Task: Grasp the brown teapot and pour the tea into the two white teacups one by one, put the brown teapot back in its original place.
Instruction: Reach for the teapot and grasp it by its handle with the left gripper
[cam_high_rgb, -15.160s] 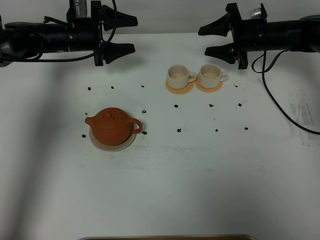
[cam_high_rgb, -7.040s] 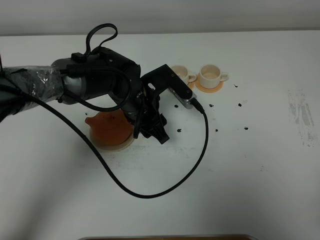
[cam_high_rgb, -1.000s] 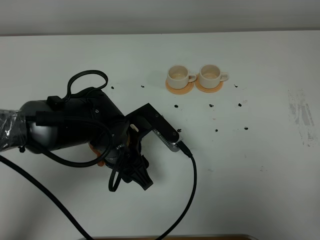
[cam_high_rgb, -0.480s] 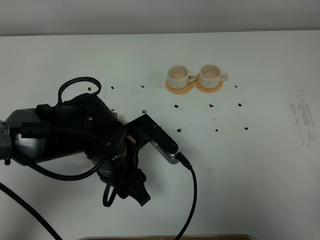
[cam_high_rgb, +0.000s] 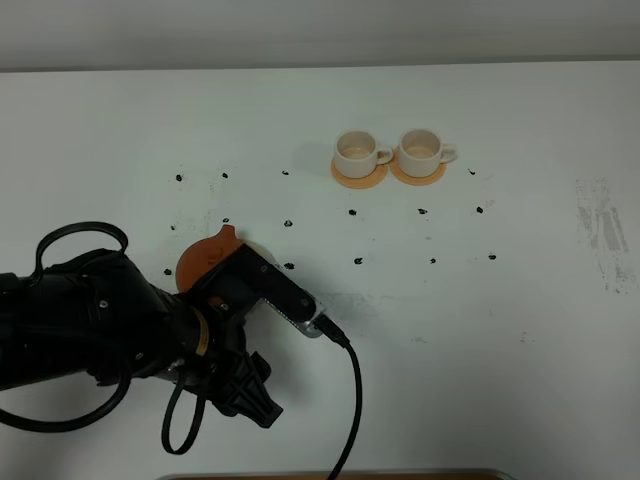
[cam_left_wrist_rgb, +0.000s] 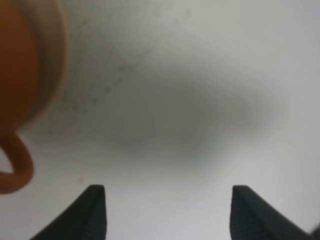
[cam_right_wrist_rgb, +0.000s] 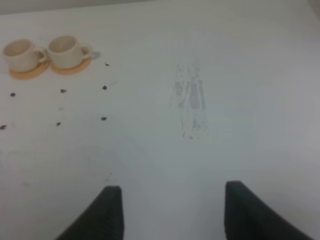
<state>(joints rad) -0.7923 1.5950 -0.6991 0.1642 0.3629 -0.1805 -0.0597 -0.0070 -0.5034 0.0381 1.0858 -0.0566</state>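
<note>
The brown teapot (cam_high_rgb: 203, 257) sits at the left of the table, its near half hidden under my left arm. The left wrist view shows its body (cam_left_wrist_rgb: 15, 65), its loop handle (cam_left_wrist_rgb: 19, 167) and the rim of the pale coaster (cam_left_wrist_rgb: 57, 70) under it. My left gripper (cam_left_wrist_rgb: 169, 215) is open and empty, over bare table just beside the handle; from above only one dark finger (cam_high_rgb: 255, 400) shows. The two white teacups (cam_high_rgb: 355, 152) (cam_high_rgb: 421, 149) stand side by side on orange coasters at the back, also in the right wrist view (cam_right_wrist_rgb: 20, 52) (cam_right_wrist_rgb: 65, 48). My right gripper (cam_right_wrist_rgb: 175, 212) is open over bare table.
Small black marks (cam_high_rgb: 357, 261) dot the table between teapot and cups. A faint scuffed patch (cam_right_wrist_rgb: 190, 102) lies right of the cups. The left arm's black cable (cam_high_rgb: 350, 400) loops toward the near edge. The right arm is outside the overhead view.
My left arm has slid toward the near left of the table, uncovering the teapot's far side and spout. Its jaws stayed open. Cups have not moved.
</note>
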